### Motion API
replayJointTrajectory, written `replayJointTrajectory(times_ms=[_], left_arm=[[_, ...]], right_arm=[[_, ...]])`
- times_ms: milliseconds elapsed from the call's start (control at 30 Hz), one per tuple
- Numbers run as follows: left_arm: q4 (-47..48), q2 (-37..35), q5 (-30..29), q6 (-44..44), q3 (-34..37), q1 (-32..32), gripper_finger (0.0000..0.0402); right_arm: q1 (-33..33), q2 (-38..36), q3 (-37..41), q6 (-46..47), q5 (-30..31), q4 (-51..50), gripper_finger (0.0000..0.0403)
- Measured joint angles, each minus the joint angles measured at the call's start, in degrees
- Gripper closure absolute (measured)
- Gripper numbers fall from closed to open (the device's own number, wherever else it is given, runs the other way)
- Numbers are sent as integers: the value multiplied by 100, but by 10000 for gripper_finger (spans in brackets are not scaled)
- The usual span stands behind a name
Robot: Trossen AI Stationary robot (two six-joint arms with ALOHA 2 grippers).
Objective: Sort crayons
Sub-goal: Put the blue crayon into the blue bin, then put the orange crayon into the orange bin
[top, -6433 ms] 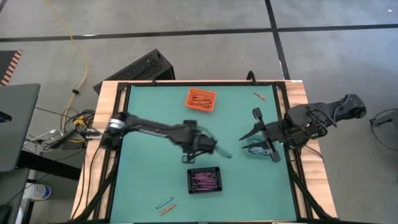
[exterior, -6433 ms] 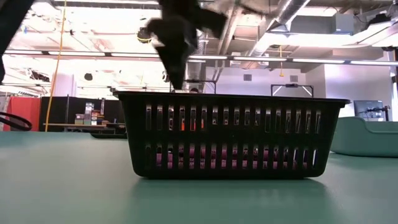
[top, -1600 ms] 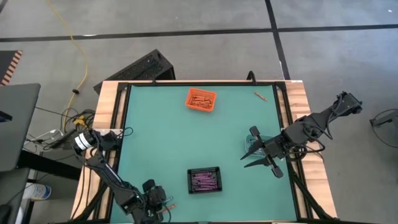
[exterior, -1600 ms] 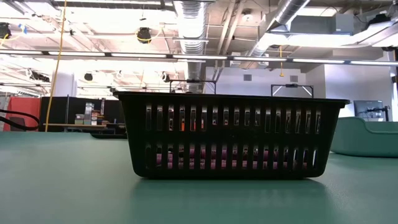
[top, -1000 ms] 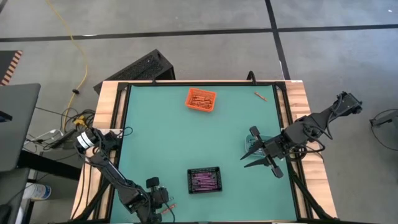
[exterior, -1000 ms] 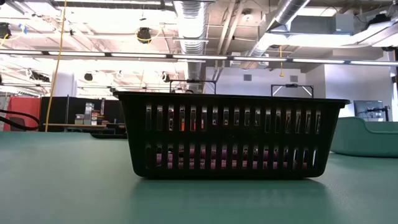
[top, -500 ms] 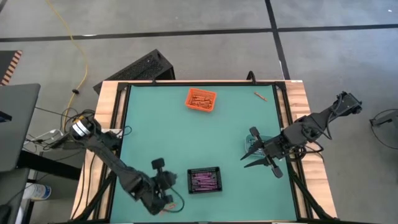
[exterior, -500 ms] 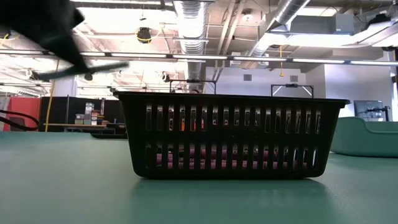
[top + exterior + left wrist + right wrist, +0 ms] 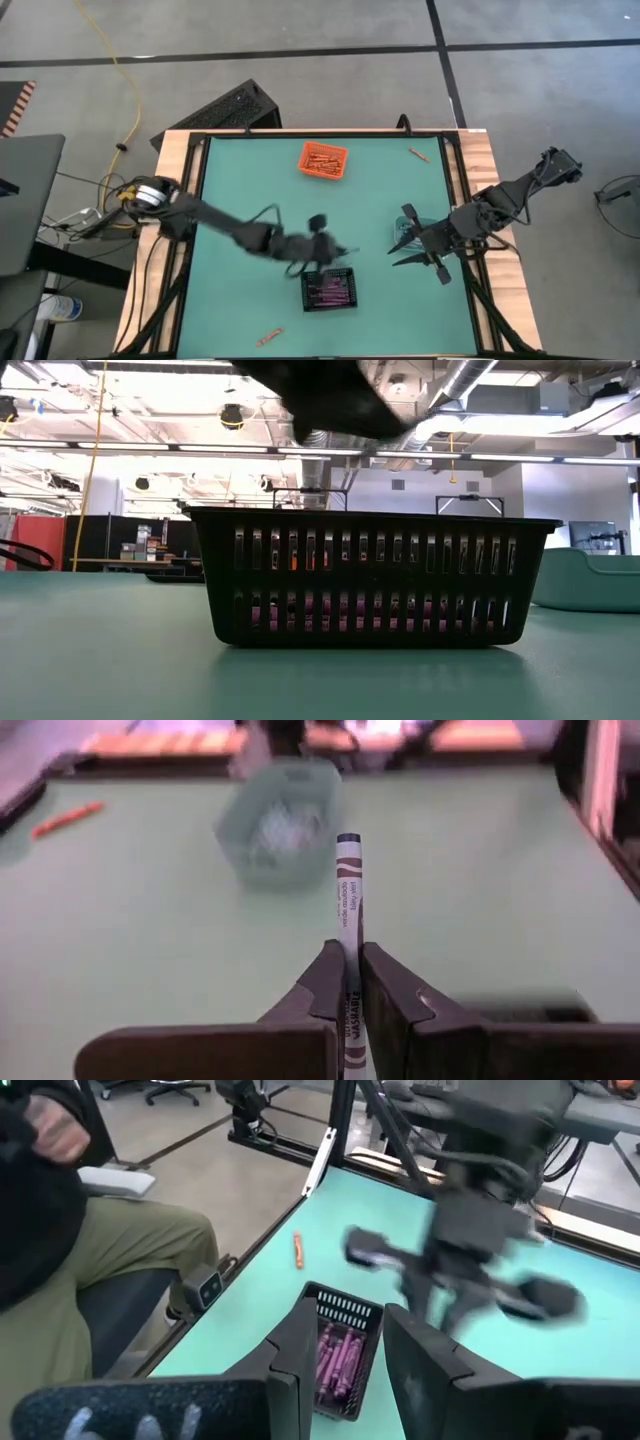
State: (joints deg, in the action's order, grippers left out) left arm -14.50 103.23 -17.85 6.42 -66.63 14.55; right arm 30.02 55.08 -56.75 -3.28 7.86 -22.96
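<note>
Green tabletop is holding three bins, and the left gripper is hovering by the black bin, fingers clamping a teal crayon. Right gripper is waiting over the teal bin, fingers apart; one orange crayon is lying near the front edge.

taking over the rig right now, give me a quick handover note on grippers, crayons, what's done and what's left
Left gripper: shut on a teal crayon, above the table by the black bin.
Right gripper: open, holding nothing, waiting over the teal bin on the table's right side.
Done: purple crayons lie in the black bin, orange ones in the orange bin.
Left: drop the held crayon, probably into the teal bin. Two loose orange crayons remain: one near the front edge, one at the far right corner.
</note>
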Motion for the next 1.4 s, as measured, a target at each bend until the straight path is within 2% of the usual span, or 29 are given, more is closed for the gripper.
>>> replayJointTrajectory(times_ms=[100,200,367,533,667,867,967,1100,1233,1333,1400], left_arm=[[-1138,432,919,-26,-2,-595,395],[-2139,1047,1751,340,-263,-1076,395],[-2286,2212,2604,621,-1483,-1470,395],[-1439,3343,3109,628,-3327,-1621,395],[-446,4127,3236,626,-4746,-1674,395],[632,4700,3204,358,-6204,-1681,376],[1124,4795,3203,-22,-6523,-1676,351],[1554,4780,3027,-334,-6566,-1647,306],[2139,4718,3036,-140,-6566,-1646,268],[2844,4551,3279,-110,-6566,-1634,256],[3609,4306,3083,-295,-6566,-1567,254]], right_arm=[[-2,-138,0,-6,-2,-100,286],[-2,-345,-2,12,-6,-331,286],[-3,-700,-2,25,-4,-587,286],[-4,-919,-4,27,-4,-571,286],[-6,-946,-4,130,-4,-580,286],[-4,-878,-4,242,-4,-680,286],[-4,-816,-7,324,0,-683,286],[0,-764,-7,348,2,-672,286],[-1,-709,-7,445,2,-684,286],[22,-699,-7,537,7,-690,286],[72,-698,-7,593,8,-695,286]])
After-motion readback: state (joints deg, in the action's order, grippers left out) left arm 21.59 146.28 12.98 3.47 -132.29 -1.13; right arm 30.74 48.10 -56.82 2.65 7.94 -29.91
